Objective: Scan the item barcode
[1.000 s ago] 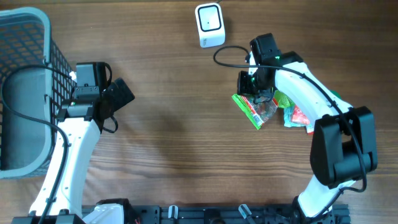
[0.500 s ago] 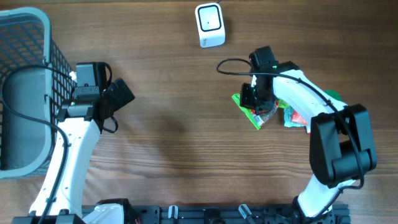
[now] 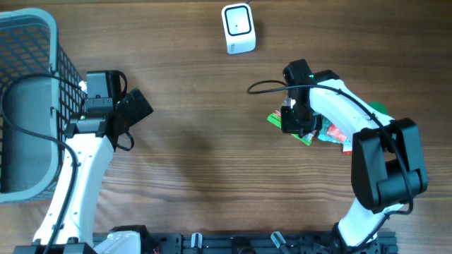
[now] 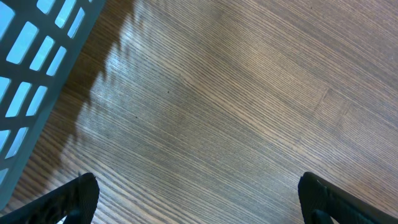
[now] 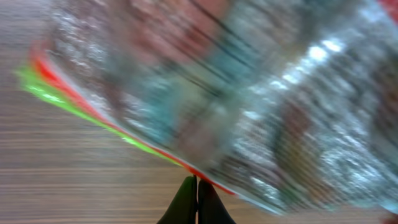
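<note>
**Fig.** Overhead + both wrist views, barcode-scan task. The R hand (image 3: 295, 121) sits right of centre over the wooden counter (image 3: 205, 155). Its jaws are closed to a thin line, and in the R wrist view the tips pinch the lower edge of the snack packet (image 3: 305, 135). The packet is silver foil w/ a green and red border. It is mostly hidden under the hand from above, w/ one green corner poking out to the left. It is blurred in the wrist view, so the print can't be read, and whether it touches the counter can't be told. More red and green wrapping (image 3: 337, 134) shows just right of it, partly under the arm; can't tell if it is a separate item. The scanner (image 3: 238, 28), a white box, stands at the far edge, well apart from the packet, up and to its left. A black cable (image 3: 263, 86) loops off the R wrist. The L hand (image 3: 135, 106) is beside the grey basket (image 3: 32, 17) at the left edge, jaws spread wide over bare wood. The L wrist view shows both fingertips (image 4: 78, 196) at the frame's bottom corners and the basket lattice at upper left.
</note>
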